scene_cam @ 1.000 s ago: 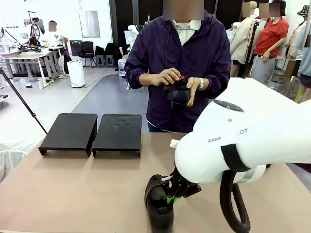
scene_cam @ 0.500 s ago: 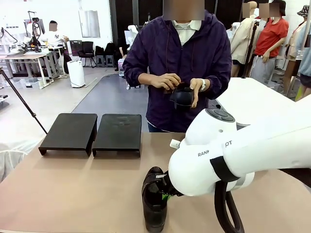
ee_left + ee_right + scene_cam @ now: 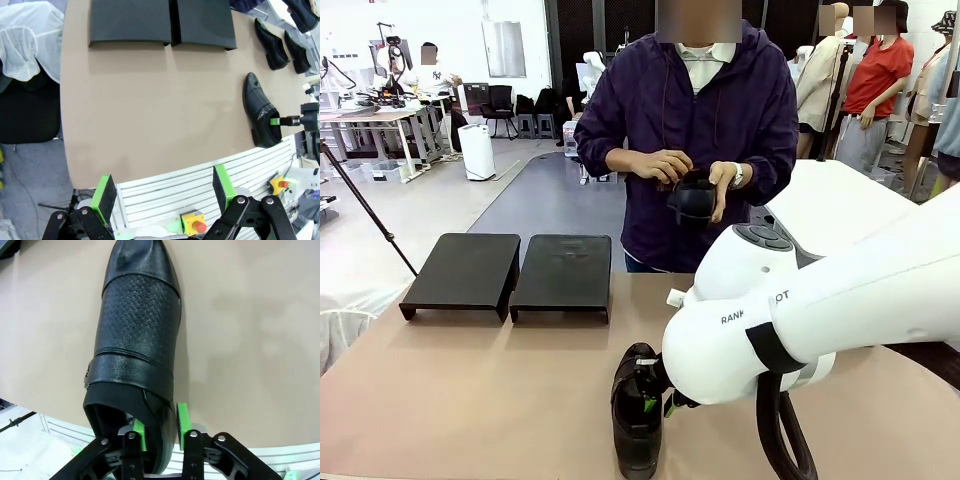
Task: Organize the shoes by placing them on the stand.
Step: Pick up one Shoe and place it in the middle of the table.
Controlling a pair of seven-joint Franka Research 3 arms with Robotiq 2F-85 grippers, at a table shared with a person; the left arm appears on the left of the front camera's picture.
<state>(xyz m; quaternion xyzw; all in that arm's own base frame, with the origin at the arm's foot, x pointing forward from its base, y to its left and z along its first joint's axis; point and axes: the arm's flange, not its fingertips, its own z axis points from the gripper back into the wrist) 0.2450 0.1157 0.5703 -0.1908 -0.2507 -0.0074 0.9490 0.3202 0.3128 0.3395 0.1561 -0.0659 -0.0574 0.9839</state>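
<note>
Right gripper (image 3: 161, 426): jaws straddled heel wall of shoe (image 3: 137, 335), opening, clamp released; shoe let go on the table, short of the stand (image 3: 565, 265) ahead.

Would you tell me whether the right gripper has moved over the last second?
Yes, the right gripper has shifted left with the shoe, nearer the stand.

Front camera facing across the counter (image 3: 470, 400) toward the person (image 3: 685, 130), left wrist camera looking down from high above the near edge, right wrist camera hovering close over one shoe (image 3: 137, 335), all three sharing that shoe
</note>
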